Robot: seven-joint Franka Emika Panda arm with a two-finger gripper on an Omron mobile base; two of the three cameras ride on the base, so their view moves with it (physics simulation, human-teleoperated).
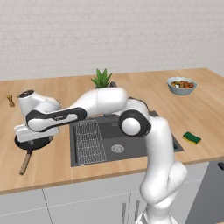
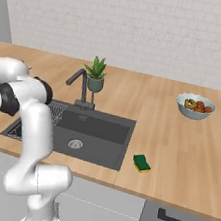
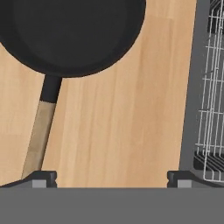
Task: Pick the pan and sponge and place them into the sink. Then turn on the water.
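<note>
The black pan (image 1: 31, 143) lies on the wooden counter left of the sink (image 1: 131, 146), its wooden handle (image 1: 25, 163) pointing toward the front edge. My hand hovers right above it. In the hand view the pan (image 3: 72, 30) is at the top left and its handle (image 3: 39, 131) runs down past my left fingertip. My gripper (image 3: 111, 179) is open over bare counter, between the pan and the sink rim (image 3: 192, 87), holding nothing. The green and yellow sponge (image 1: 191, 138) (image 2: 142, 163) rests on the counter right of the sink (image 2: 110, 158). No water runs from the dark faucet (image 2: 81, 85).
A wire rack (image 1: 89, 140) (image 3: 214, 87) fills the sink's left side. A potted plant (image 2: 96, 75) stands behind the faucet. A bowl of fruit (image 1: 181, 85) sits at the back right. A small brown object (image 1: 9, 100) stands at the far left.
</note>
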